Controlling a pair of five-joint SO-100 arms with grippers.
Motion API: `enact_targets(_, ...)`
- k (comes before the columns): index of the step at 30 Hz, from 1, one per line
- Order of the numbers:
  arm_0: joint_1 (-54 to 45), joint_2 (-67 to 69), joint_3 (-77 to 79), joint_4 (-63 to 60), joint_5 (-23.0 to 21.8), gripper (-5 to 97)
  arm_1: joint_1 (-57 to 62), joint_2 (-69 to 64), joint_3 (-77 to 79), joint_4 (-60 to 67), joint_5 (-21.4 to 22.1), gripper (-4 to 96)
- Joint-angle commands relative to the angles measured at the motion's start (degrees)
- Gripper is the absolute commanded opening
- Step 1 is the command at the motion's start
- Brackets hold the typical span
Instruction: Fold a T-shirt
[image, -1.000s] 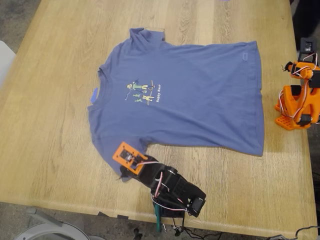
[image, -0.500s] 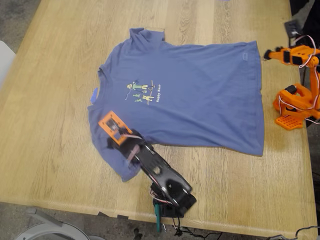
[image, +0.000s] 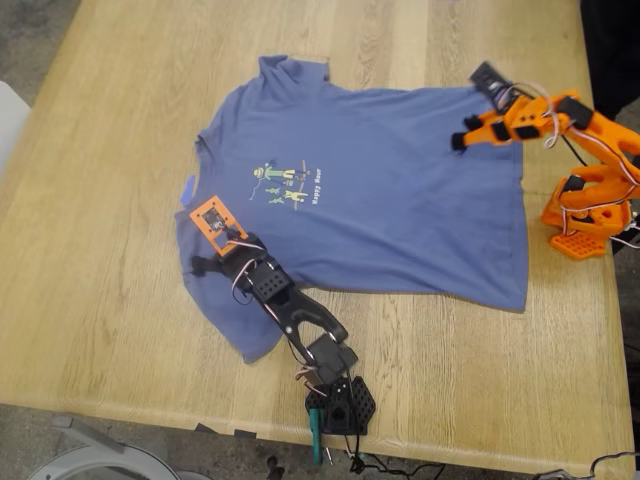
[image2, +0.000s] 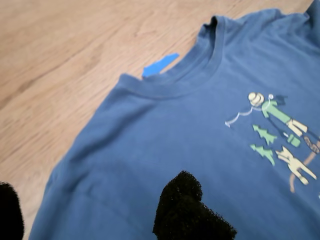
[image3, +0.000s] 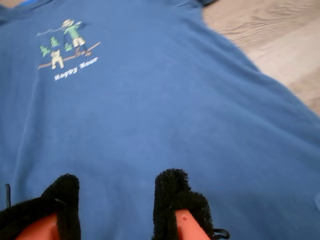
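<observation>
Lighting even and diffuse, moderately bright; no glare on the wooden table (image: 120, 250). Shadows weak, only a soft one close under the arms. Exterior view slightly soft overall. Both wrist views blurred: the T-shirt (image2: 190, 150) print ahead of the jaws reads soft, the black foam pads (image3: 172, 200) nearest the lens defocused.

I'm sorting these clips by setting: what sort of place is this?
Probably a hobby or lab workspace, not a laundry room. A T-shirt lies flat on a bare wooden table, and two small orange and black desktop arms stand at its edges, with loose cables trailing at the near one's base.
</observation>
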Motion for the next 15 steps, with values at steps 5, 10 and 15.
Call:
enact_targets(5, 0.35, -10.02, -15.47, -9.93, 2.11, 48, -6.33, -10.55, -5.80, -10.55, 1.49, 28.6)
enact_targets(10, 0.62, -16.70, -20.74, -11.60, 1.85, 48, -9.84, -16.08, -7.38, -16.88, 3.96, 37.0)
enact_targets(15, 1.67, -20.74, -21.45, -13.18, 1.85, 47, -13.10, -18.46, -6.94, -17.58, 4.48, 41.7)
